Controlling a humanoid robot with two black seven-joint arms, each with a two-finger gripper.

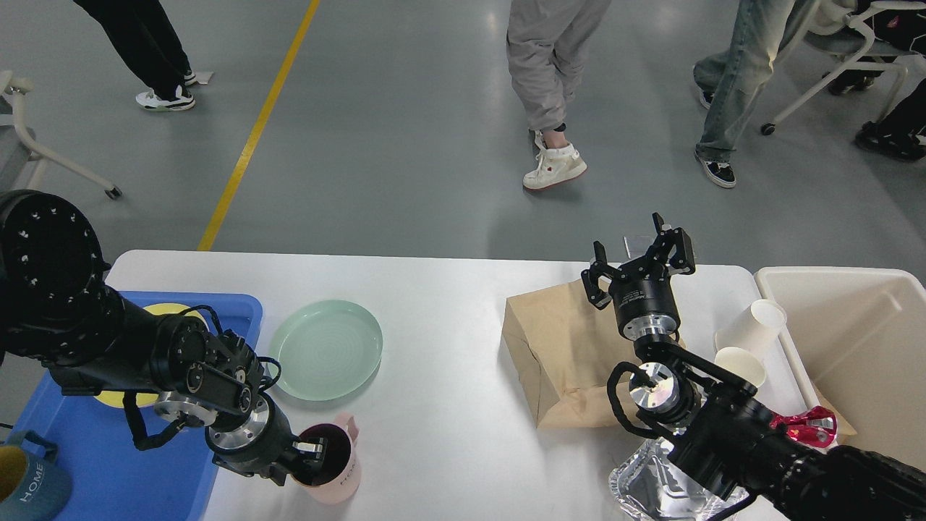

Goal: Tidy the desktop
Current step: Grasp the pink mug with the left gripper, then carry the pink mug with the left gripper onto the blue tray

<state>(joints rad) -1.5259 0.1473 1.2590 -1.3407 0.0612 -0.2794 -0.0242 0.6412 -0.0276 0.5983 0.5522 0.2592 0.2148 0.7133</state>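
Left tool (312,458) grips pink cup's (334,465) rim — upright.

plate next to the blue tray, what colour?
Pale mint green plate, with faint concentric rings; seen in the head view.

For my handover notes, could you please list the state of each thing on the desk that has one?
Pink mug: upright, left gripper at its rim.
Green plate: flat, empty.
Paper bag: lying flat.
Paper cups: upside down beside cream bin.
Right gripper: jaws open, holding nothing.
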